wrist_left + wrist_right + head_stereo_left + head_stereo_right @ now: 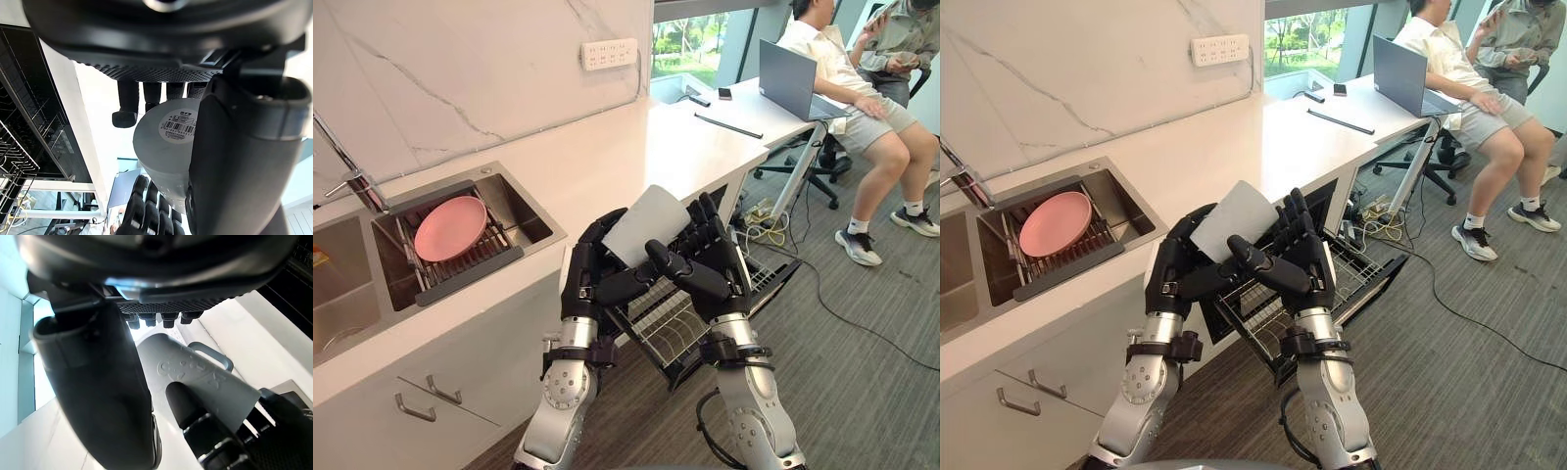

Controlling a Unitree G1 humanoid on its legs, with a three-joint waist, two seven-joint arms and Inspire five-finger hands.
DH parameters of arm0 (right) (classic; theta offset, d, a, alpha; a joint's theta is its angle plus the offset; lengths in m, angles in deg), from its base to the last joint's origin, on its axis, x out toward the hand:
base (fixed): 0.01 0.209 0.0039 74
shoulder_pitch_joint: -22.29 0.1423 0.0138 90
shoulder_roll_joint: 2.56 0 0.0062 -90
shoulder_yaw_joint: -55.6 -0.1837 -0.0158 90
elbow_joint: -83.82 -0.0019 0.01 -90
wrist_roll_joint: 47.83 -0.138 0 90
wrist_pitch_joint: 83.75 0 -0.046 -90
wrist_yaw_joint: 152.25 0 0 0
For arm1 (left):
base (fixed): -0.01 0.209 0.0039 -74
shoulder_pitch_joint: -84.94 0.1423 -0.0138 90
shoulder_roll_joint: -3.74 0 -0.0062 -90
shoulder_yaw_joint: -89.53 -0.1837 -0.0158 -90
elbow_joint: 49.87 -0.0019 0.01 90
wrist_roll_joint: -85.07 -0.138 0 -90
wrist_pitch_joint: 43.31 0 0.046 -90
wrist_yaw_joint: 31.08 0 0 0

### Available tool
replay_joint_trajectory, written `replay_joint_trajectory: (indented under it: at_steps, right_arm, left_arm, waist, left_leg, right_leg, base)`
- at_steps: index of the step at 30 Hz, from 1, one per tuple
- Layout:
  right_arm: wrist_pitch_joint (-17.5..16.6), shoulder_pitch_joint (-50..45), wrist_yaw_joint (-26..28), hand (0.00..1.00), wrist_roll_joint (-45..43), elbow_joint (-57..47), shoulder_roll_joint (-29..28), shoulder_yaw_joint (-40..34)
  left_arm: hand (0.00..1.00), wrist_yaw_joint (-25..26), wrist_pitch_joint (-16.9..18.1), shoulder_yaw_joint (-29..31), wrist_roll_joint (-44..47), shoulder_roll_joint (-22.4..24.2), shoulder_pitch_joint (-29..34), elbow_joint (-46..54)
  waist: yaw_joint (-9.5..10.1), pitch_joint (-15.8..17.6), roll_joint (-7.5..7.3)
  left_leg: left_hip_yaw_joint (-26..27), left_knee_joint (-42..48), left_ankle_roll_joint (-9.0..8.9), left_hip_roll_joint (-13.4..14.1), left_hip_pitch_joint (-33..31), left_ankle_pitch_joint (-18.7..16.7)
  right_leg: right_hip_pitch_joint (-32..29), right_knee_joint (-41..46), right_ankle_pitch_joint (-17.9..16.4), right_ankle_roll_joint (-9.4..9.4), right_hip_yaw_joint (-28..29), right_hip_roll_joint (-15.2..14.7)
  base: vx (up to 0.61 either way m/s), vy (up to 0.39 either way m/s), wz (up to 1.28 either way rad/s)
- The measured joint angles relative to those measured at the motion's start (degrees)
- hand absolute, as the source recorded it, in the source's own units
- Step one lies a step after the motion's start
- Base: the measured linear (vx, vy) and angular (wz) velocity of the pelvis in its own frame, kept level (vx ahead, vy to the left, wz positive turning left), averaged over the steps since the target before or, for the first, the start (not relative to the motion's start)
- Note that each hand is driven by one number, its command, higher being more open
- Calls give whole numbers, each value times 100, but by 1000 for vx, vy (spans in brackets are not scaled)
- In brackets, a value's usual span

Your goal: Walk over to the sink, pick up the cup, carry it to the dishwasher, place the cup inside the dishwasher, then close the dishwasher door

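A pale grey cup (646,223) with a handle (211,356) is held in my left hand above the open dishwasher. My left hand (592,274) curls round its left side, thumb across the front. From the other side my right hand (705,253) is spread open around it, not yet closed, fingers behind and thumb in front. The cup's base with a barcode label (178,123) faces the left wrist camera. Below the hands the dishwasher's wire rack (668,328) is pulled out over the lowered door (773,284). The sink (460,235) lies at the left.
A pink plate (450,227) rests on a rack in the sink, beside the tap (352,176). The white counter (636,147) runs to a desk with a laptop (788,78). Two seated people (862,98) are at the far right. Cables (822,294) trail over the floor.
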Motion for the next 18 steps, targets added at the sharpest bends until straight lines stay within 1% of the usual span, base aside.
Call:
replay_joint_trajectory:
  at_steps: [8, 11, 18]
  right_arm:
    - [-10, -1, 6, 100, -436, 54, -35, 100]
    - [-62, -1, 6, 100, -452, 138, -40, 109]
    - [-184, -4, 6, 100, -877, 251, -53, 235]
  left_arm:
    - [0, 15, 0, -144, -1, 1, -54, 0]
    - [0, 26, 1, -228, -6, 5, -54, 0]
    - [0, 146, 1, -330, -138, 4, -55, 1]
  waist:
    - [0, -30, 2]
    - [-1, -62, 1]
    - [-7, -78, -1]
  left_leg:
    - [-4, -66, 3, -6, 3, 27]
    - [-18, -124, 1, -11, 9, 58]
    - [-31, -206, -1, -18, 33, 98]
  right_leg:
    - [-10, -26, 0, 0, -7, -1]
    - [-15, -42, 0, 0, -26, 0]
    - [-19, -49, 0, 0, -41, 1]
  base:
    - [0, 0, 0]
    - [0, 0, 0]
    - [0, 0, 0]
